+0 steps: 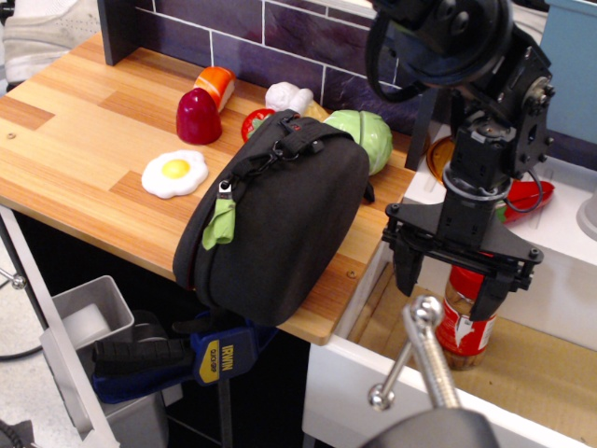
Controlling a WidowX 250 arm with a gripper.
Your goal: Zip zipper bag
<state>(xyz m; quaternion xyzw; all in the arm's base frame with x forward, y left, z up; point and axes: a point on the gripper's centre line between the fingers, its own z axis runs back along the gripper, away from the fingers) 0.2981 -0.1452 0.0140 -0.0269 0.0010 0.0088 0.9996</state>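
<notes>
The zipper bag (280,224) is a large black boxy fabric case. It stands on its edge at the front right corner of the wooden counter (84,140) and hangs a little over the edge. Its lime-green pull tab (220,224) hangs at the upper left of the edge zipper. A black strap with clips (291,138) lies over the top. My gripper (448,297) is to the right of the bag, off the counter and above the sink area. It points down, and its jaws are open and hold nothing. A gap separates it from the bag.
Toy foods lie behind the bag: a fried egg (173,174), a dark red piece (198,118), an orange-white piece (217,86), a white piece (289,96) and a green cabbage (366,136). A red-labelled bottle (465,327) stands under the gripper. A metal tap handle (424,350) is in front of it. A blue clamp (220,357) grips the counter edge.
</notes>
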